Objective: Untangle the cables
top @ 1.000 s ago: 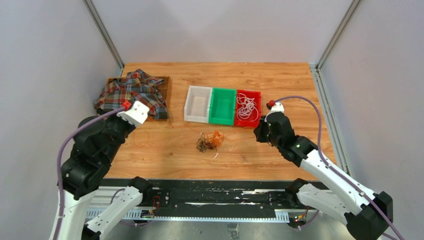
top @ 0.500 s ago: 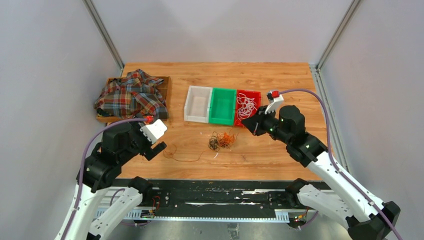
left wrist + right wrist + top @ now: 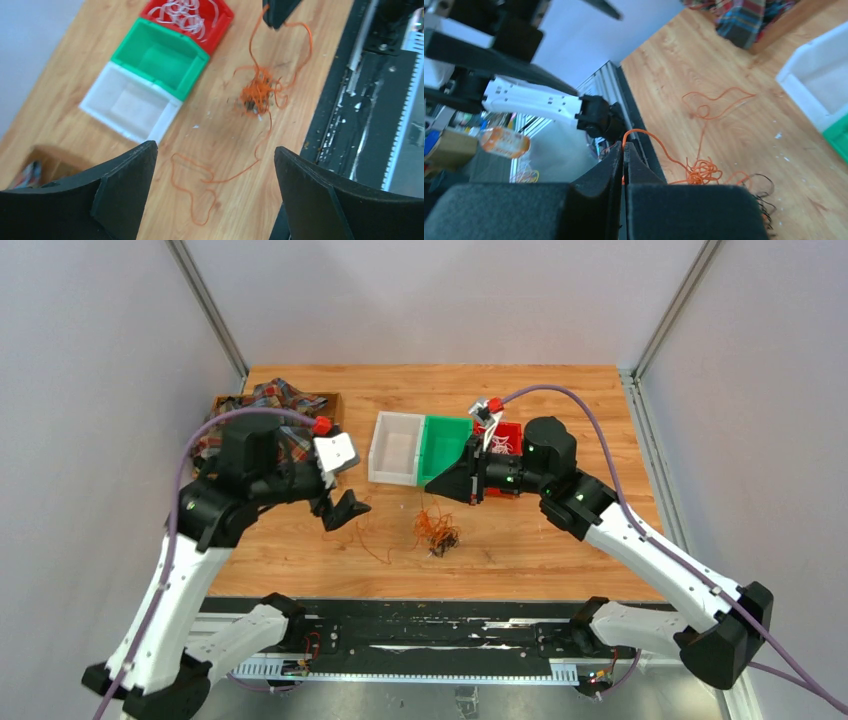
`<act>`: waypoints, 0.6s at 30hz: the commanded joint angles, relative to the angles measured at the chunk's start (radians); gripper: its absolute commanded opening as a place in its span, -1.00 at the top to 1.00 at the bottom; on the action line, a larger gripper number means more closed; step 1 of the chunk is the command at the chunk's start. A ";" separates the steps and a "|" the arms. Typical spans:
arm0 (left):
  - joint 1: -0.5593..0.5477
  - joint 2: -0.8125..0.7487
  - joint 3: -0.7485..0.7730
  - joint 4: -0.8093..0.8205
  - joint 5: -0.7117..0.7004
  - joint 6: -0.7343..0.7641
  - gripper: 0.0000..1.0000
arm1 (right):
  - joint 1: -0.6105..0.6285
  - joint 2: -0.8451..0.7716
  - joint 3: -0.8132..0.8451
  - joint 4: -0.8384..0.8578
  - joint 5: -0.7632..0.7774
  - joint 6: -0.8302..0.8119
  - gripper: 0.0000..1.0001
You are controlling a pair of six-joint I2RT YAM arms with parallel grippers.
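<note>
Whereas the left gripper (image 3: 215,150) was shut, it now gapes; right gripper (image 3: 624,148) pinches orange cable (image 3: 256,94), swung leftward.

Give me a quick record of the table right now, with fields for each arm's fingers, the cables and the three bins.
left fingers: open, holding nothing, above the table
right fingers: shut on an orange cable, held up above the tangle
tangle: orange and dark cables knotted on the table, in front of the bins
loose strand: orange, trailing flat from the tangle toward the left arm
red bin: white cables inside
green bin: empty
white bin: empty
</note>
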 commanded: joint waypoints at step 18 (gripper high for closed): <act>-0.109 0.231 -0.108 0.186 0.343 -0.001 -0.06 | 0.053 0.215 0.134 0.168 -0.337 0.041 0.99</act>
